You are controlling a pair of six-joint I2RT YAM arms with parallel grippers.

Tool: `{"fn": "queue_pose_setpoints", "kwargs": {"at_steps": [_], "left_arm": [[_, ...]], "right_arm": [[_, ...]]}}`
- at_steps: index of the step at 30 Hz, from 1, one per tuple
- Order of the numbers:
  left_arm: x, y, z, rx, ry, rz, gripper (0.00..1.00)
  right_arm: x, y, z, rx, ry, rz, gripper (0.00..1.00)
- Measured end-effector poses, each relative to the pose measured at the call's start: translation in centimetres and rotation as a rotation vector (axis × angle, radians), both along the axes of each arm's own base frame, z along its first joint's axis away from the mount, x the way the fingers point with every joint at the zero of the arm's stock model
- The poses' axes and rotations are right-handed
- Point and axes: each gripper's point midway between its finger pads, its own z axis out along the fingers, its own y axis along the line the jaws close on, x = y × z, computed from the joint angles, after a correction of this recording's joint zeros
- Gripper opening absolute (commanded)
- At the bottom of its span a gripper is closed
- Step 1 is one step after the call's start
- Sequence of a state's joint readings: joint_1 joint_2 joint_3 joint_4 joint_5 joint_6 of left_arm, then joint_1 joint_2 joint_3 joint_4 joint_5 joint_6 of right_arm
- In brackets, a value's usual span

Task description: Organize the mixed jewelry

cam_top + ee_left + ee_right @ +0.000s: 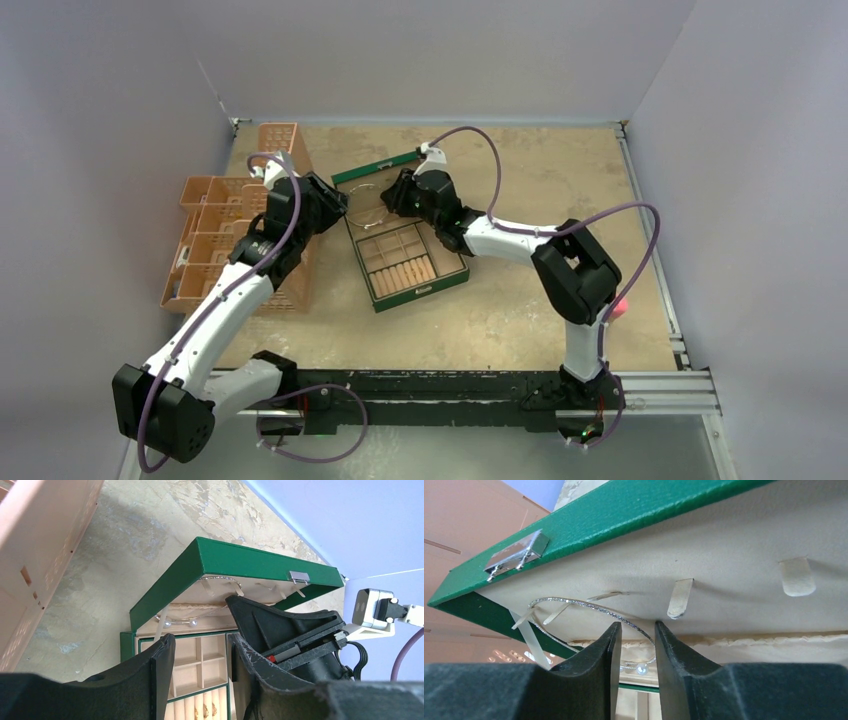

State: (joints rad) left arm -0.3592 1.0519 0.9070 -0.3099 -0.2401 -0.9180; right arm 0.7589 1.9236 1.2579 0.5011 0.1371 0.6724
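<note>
Blocked close above the right fingers [594,670] by the open lid [744,545] and its hook tabs [680,597]; crossed between them by the silver wire hoop [589,605]. Barred ahead of the left fingers [155,680] by the right arm [290,630]; free to their left only over a strip of bare desk [125,545], up to the orange baskets.

Tan table [520,180] bears green box [420,290], orange baskets [205,190], pink cylinder [620,307]

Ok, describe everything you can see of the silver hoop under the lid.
The silver hoop is a thin, glittery wire ring, open-ended with pearly beads at its tips. It hangs against the cream lining of the green lid, caught on its tabs. Its lower arc passes between the right claw's fingers, contact unclear.
</note>
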Motion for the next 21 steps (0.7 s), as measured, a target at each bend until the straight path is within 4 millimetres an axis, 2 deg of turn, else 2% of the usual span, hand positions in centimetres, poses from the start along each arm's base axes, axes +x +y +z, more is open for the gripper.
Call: {"fn": "queue_pose_setpoints", "kwargs": {"at_steps": [9, 21], "left_arm": [[-0.02, 0.04, -0.05, 0.013, -0.001, -0.007, 0.43], [-0.02, 0.06, -0.04, 0.018, -0.002, -0.009, 0.44]], "right_arm": [[0.21, -0.01, 0.16, -0.029, -0.011, -0.011, 0.08], [0.11, -0.63, 0.93, -0.085, -0.073, -0.033, 0.04]]}}
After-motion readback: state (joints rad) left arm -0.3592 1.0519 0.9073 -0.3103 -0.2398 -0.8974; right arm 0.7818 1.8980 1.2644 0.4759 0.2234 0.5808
